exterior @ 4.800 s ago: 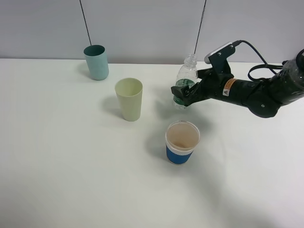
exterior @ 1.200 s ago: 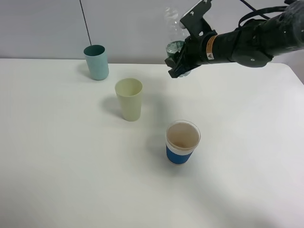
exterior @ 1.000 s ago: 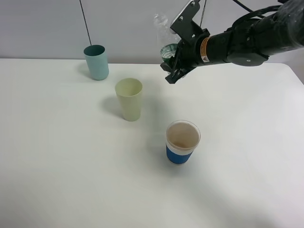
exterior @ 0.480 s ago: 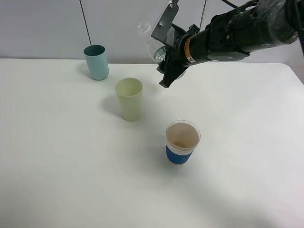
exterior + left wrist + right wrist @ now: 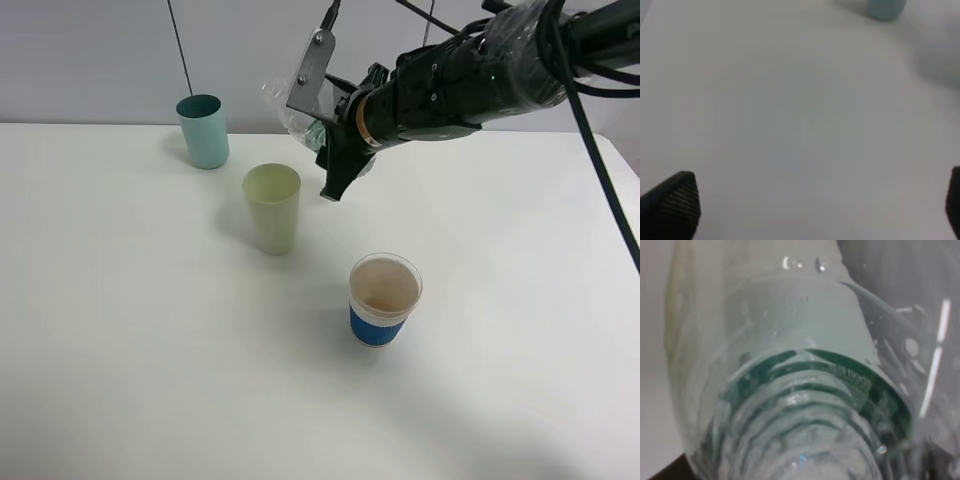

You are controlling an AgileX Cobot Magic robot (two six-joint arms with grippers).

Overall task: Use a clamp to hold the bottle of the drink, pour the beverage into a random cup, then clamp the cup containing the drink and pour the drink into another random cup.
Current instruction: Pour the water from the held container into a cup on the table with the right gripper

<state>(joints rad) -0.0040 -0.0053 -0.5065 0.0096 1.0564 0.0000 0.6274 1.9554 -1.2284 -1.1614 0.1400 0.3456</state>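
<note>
White tabletop point(image 5: 140, 380) carries 3 cups, all upright and well apart from each other:

1. A teal cylindrical cup point(image 5: 203, 131) stands near the far edge, on the left.
2. A plain pale yellow-green tapered plastic cup point(image 5: 271, 209) stands nearer the middle.
3. A short translucent cup with a dark blue band round its lower half point(image 5: 383, 301) stands nearest the camera. Its inside is pinkish-beige.

Right gripper point(image 5: 327, 140): the jaws are closed round the body of a small clear plastic bottle with a green wraparound label point(image 5: 289, 106). The bottle is held clear of the tabletop and tipped far off upright, with its neck toward the left side. In the exterior high view the mouth end appears over the pale yellow-green cup. Its height above that cup cannot be judged. In the right wrist view the ribbed body and green label fill the picture, and droplets point(image 5: 787, 262) cling to the clear wall. Whether any beverage is leaving the mouth cannot be told.

Left gripper point(image 5: 815, 207): the jaws are spread wide and grip nothing. Its 2 dark ribbed fingertips point(image 5: 675, 202) show at opposite edges of the left wrist view. Bare tabletop lies beneath them, and the teal cylindrical cup is well apart from them.
</note>
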